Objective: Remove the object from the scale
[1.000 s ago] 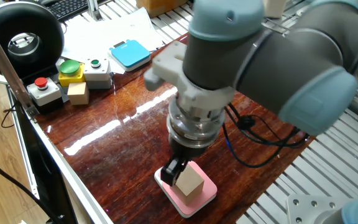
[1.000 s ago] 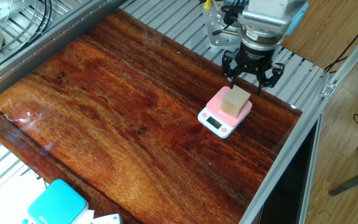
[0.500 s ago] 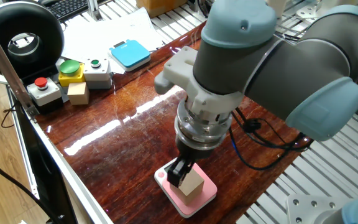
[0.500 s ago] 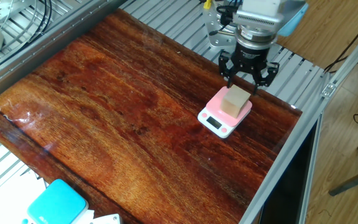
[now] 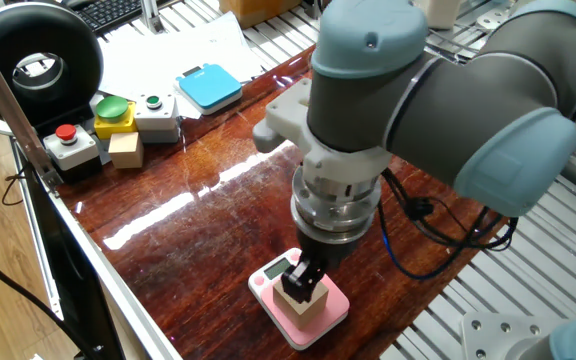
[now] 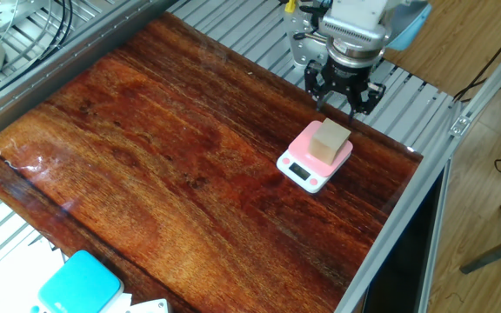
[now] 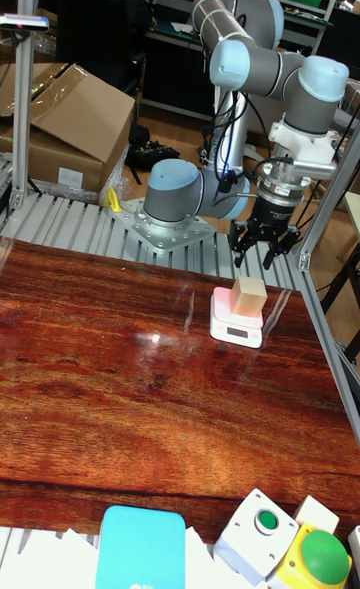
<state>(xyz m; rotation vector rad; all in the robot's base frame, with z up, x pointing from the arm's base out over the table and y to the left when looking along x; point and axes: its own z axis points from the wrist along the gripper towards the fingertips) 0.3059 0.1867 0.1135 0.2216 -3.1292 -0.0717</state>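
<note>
Listing from the tall fixed view's near edge outward.

Near edge: light-blue scale (image 7: 140, 547), white button box (image 7: 256, 541) with a green button, yellow button box (image 7: 318, 559), and a small pale wooden block (image 7: 316, 515) between them. All stand well apart from the work.

Middle: bare stretch of the wooden table (image 7: 100, 369).

Far right: the pink scale (image 7: 236, 318), display panel facing the near edge. The tan cube (image 7: 247, 297) sits upright on its platform, roughly centred. In the other fixed view the cube (image 6: 330, 141) shows on the scale (image 6: 313, 162) with nothing touching it.

Just behind and above: the gripper (image 6: 343, 97), fingers spread wide and holding nothing. It hangs over the far edge of the scale, not squarely over the cube. From the one fixed view the gripper (image 5: 306, 283) overlaps the cube (image 5: 304, 296), but that seems to be sightline only.

Risk, as judged: descending from this offset, one finger could land on the cube's top or on the scale rim, tipping the cube or shoving the light scale across the glossy wood. A poorly centred closure might also twist the cube out of the jaws.

Change from half a second earlier: the gripper has shifted slightly down and toward the far edge; jaws equally spread; cube and scale unmoved.
</note>
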